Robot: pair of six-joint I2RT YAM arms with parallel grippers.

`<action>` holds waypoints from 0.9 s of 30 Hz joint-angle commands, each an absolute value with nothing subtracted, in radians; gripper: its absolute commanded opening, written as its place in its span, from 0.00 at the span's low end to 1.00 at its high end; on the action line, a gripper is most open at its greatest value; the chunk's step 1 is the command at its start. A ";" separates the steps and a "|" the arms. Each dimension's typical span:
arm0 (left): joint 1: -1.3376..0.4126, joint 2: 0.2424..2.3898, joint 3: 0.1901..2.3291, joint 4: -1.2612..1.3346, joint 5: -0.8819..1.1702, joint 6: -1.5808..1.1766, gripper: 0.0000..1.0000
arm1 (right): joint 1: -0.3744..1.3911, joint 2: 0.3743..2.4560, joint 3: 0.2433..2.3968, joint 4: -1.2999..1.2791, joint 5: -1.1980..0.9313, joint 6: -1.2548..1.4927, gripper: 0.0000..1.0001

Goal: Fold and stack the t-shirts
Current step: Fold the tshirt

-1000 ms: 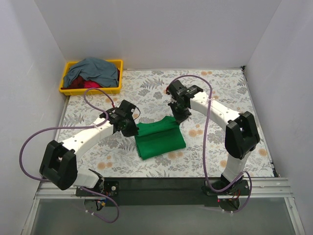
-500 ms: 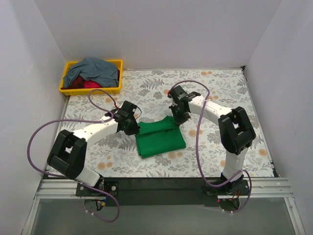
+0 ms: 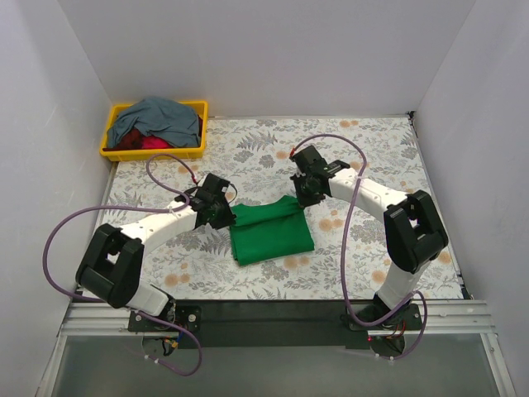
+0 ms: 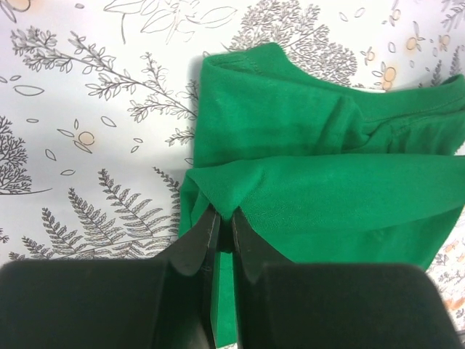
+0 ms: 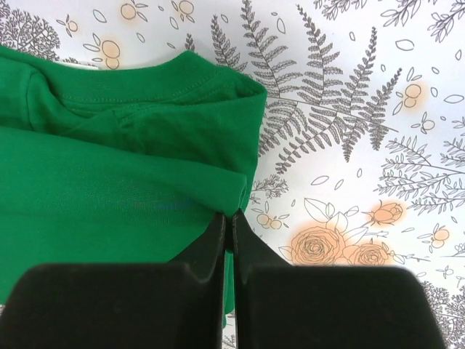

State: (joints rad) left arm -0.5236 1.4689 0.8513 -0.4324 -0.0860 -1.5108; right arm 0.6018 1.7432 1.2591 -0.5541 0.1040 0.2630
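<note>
Since each arm pinches one side edge of the green t-shirt (image 3: 271, 234), the fold should go best if both lift and travel together, level, keeping the cloth taut between them so the layer lands square. The left gripper (image 4: 224, 218) has its jaws squeezed nearly together on a fold of cloth at the shirt's left edge; the right gripper (image 5: 229, 217) clamps the right edge likewise. The shirt lies mid-frame in the top view. The grey-blue shirt (image 3: 157, 116) and red shirt (image 3: 149, 142) lie in the yellow bin (image 3: 153, 154), upper left.

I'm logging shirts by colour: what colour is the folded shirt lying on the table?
Bright green shirt, clearest in the left wrist view.
</note>
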 commanded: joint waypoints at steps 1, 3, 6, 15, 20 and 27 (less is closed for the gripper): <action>-0.515 1.454 0.815 -0.417 -0.158 -1.535 0.00 | 0.583 1.741 1.252 -0.514 0.158 0.265 0.01; -0.515 1.465 0.811 -0.393 -0.163 -1.534 0.01 | 0.581 1.761 1.253 -0.508 0.158 0.267 0.01; -0.514 1.486 0.825 -0.380 -0.187 -1.523 0.16 | 0.580 1.784 1.255 -0.499 0.164 0.279 0.10; -0.537 1.286 0.829 -0.426 -0.210 -1.488 0.73 | 0.583 1.602 1.229 -0.505 0.118 0.276 0.46; -0.610 1.155 0.752 -0.405 -0.158 -1.496 0.66 | 0.584 1.502 1.077 -0.321 -0.133 0.252 0.42; -0.638 1.212 0.676 -0.212 -0.100 -1.474 0.35 | 0.580 1.566 1.043 -0.151 -0.293 0.226 0.38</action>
